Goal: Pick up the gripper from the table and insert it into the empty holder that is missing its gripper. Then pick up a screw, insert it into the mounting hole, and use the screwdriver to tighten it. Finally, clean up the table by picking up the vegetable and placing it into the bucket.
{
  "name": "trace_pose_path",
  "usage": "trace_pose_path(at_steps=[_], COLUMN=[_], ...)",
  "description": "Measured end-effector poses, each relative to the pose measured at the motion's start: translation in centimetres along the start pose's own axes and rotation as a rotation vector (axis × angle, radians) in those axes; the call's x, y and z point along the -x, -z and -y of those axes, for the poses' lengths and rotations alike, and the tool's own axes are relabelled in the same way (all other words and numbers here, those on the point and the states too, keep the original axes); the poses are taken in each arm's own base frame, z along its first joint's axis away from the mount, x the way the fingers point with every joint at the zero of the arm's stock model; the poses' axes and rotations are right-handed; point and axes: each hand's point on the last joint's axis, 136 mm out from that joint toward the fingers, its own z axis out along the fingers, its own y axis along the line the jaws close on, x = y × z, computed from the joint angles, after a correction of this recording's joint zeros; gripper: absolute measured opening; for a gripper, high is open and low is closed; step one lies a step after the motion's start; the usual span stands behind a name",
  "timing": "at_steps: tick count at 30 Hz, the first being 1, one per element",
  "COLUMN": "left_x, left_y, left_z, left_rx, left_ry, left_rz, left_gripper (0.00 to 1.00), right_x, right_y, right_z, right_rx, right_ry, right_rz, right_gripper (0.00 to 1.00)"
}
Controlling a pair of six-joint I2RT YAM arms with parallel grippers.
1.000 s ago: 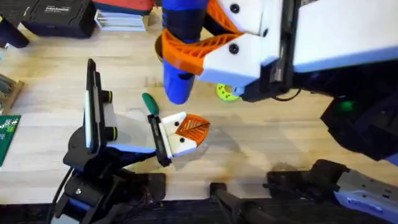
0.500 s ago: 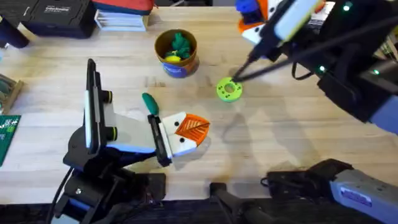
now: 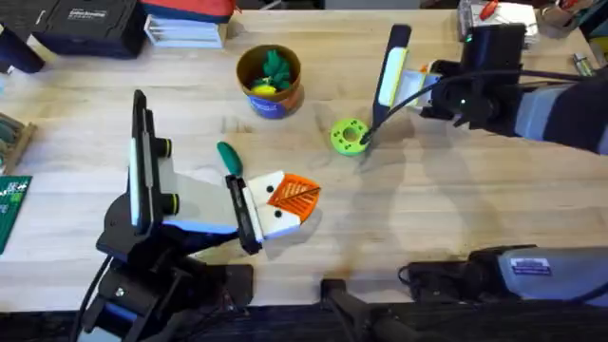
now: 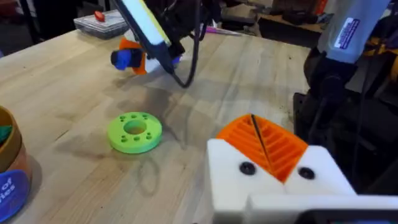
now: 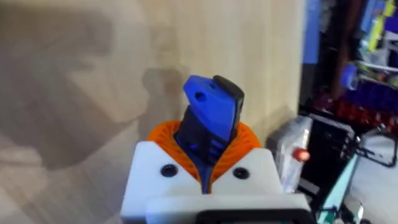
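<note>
Two orange pads of my left gripper (image 4: 261, 140) are pressed together with only a thin dark line between them, and I see nothing held there. These fingers (image 3: 302, 193) point to the right, past the near side of the lime-green disc (image 3: 349, 137). The vegetable (image 3: 229, 158) is not in front of them. It lies on the tabletop (image 3: 446, 218) just beside the rear of the gripper, on the far side. Its long axis runs nearly away from me, with a small slant. The bucket (image 3: 269, 82) stands farther out beyond it, with leafy green and yellow toys inside.

My right gripper (image 5: 208, 152) is clenched on the screwdriver (image 5: 211, 118), well apart at the far right of the tabletop. I judge the left arm is the nearer one for the vegetable, but it must first turn back toward it.
</note>
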Motion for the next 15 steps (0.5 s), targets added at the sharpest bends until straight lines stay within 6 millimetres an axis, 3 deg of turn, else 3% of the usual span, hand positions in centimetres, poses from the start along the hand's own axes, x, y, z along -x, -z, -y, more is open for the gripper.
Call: trace_pose_path(at_steps=[6, 10, 13, 15], left_x=[0.0, 0.0, 0.0, 0.0], left_y=[0.0, 0.0, 0.0, 0.0], left_z=[0.0, 0.0, 0.0, 0.0], left_rx=[0.000, 0.000, 0.000, 0.000], left_ry=[0.001, 0.001, 0.001, 0.001], left_rz=[0.000, 0.000, 0.000, 0.000], left_gripper=[0.007, 0.007, 0.007, 0.007], right_x=[-0.1, 0.0, 0.3, 0.5], right_y=[-1.1, -1.1, -1.0, -0.9], right_z=[-2.4, -3.1, -3.3, -2.8], right_rx=[0.085, 0.113, 0.128, 0.123], right_ry=[0.086, 0.112, 0.116, 0.122], right_rz=[-0.004, 0.007, 0.020, 0.028], right_gripper=[0.041, 0.344, 0.494, 0.778])
